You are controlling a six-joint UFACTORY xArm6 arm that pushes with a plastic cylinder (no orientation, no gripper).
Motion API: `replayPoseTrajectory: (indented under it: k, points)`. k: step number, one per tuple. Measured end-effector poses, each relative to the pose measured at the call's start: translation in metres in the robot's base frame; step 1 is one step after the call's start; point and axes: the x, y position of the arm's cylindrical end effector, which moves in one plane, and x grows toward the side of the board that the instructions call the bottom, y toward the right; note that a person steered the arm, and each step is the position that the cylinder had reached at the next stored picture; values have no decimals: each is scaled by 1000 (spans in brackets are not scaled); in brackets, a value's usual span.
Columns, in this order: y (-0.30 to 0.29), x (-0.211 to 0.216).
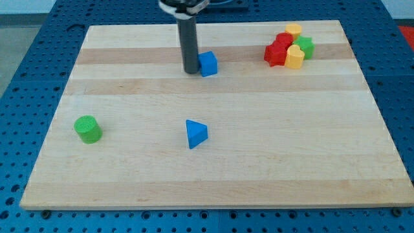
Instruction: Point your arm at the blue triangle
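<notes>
My tip (191,70) stands at the far side of the wooden board (129,181), just left of a blue cube (208,63) and seemingly touching it; a bare rod with no jaws, it pinches nothing. The likeliest slip from here is dragging that cube along if the tip sweeps right before heading nearward, or overshooting and nudging the blue triangle (196,133) off its spot, since arriving too fast would push rather than point. The blue triangle lies near the board's centre, well apart from the tip and nearer the viewer, a wedge with its apex to the right; a green cylinder (87,129) sits far left; a red, yellow and green cluster (288,48) crowds the far right.
</notes>
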Motion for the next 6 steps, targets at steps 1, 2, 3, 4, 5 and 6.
replayPoseTrajectory:
  k: [1,2,3,4,5,6]
  points:
    - [35,-19]
    - [74,-19]
    - [99,-11]
    - [93,54]
    - [98,125]
    - [85,197]
